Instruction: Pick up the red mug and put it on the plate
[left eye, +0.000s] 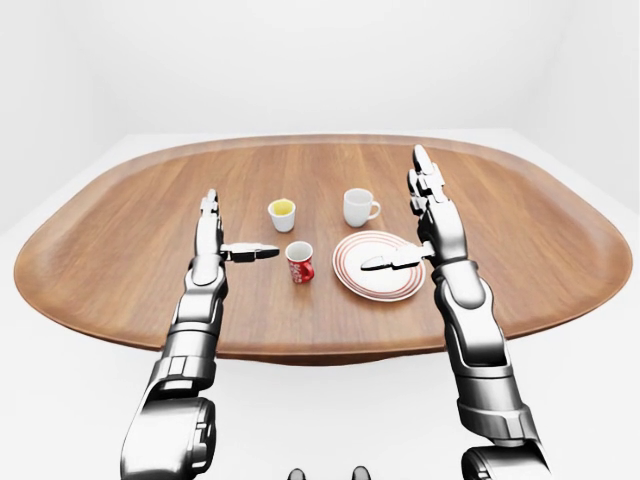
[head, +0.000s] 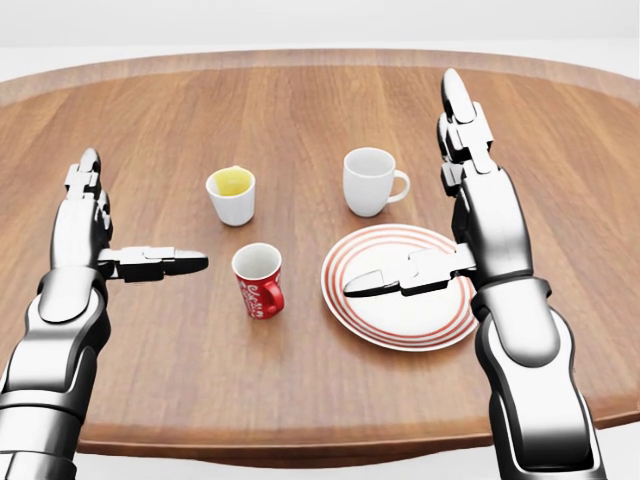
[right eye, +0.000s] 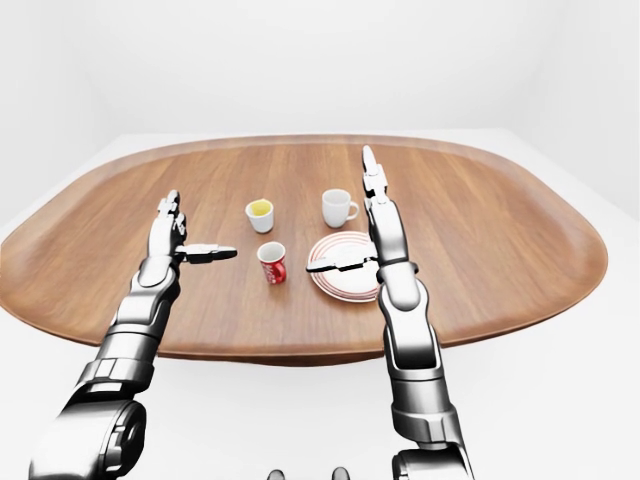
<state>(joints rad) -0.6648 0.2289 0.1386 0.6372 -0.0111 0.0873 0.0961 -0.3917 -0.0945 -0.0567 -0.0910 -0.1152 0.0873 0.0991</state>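
The red mug (head: 258, 282) stands upright on the wooden table (head: 300, 100), its handle turned toward the view's lower right. Just to its right lies the white plate (head: 400, 318) with red rings. My right hand (head: 405, 190) is open, fingers pointing up the view and the thumb (head: 385, 280) hovering over the plate's middle. To the mug's left my left hand (head: 144, 212) is open too, its thumb (head: 165, 263) pointing at the mug with a small gap between them. Neither hand holds anything.
A white mug (head: 368, 182) stands above the plate in the head view. A small white cup (head: 231, 194) with yellow inside stands above the red mug. The table's near edge (head: 300, 445) runs along the bottom of the head view.
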